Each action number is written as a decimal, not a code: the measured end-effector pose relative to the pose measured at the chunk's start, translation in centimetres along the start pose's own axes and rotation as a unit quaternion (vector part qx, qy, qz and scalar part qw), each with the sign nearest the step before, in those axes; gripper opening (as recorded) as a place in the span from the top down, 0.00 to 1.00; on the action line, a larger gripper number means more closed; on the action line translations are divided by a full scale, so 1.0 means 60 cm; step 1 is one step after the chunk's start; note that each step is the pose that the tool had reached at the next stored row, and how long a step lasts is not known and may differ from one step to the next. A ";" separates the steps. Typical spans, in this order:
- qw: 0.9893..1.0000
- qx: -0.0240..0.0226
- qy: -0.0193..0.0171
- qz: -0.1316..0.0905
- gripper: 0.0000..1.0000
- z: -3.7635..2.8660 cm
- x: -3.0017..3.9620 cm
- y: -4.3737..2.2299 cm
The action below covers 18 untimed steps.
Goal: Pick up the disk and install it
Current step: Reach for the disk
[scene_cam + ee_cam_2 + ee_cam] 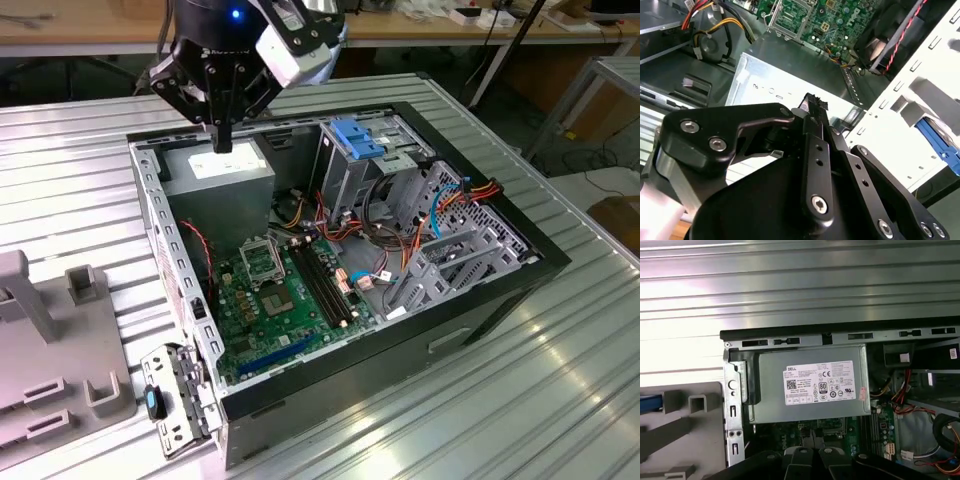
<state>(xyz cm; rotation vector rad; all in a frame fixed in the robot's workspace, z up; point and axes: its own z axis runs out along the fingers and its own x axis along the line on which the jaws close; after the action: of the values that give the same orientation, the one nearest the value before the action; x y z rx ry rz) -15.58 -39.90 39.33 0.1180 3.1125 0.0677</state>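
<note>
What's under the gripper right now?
The grey power supply with its white label, in a corner of the open computer case, lies below the gripper. Whatever sits beneath the supply is covered by it.

An open computer case lies on the counter. Inside it, the power supply sits in the far corner at the exterior view's left. The circuit board lies nearer, and the drive cage stands to the right. The pincer hangs above the power supply. A fixture stands left of the case.
</note>
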 end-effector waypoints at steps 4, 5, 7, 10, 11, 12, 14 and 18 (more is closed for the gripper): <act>1.000 0.000 0.000 0.000 0.89 0.000 0.012 -0.001; 1.000 0.000 0.000 0.000 0.89 0.000 0.014 -0.001; 1.000 0.000 0.000 0.000 0.89 -0.001 0.022 -0.002; 1.000 0.000 0.000 0.000 0.89 -0.001 0.029 -0.002; 1.000 0.000 0.000 0.000 0.89 -0.001 0.032 -0.002; 1.000 0.000 0.000 0.000 0.89 -0.001 0.038 -0.003; 1.000 0.000 0.000 0.000 0.89 -0.001 0.041 -0.003; 1.000 0.000 0.000 0.000 0.89 -0.002 0.053 -0.004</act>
<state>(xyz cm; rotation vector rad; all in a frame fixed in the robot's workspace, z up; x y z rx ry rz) -18.77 -39.91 39.33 0.1180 3.1125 0.0676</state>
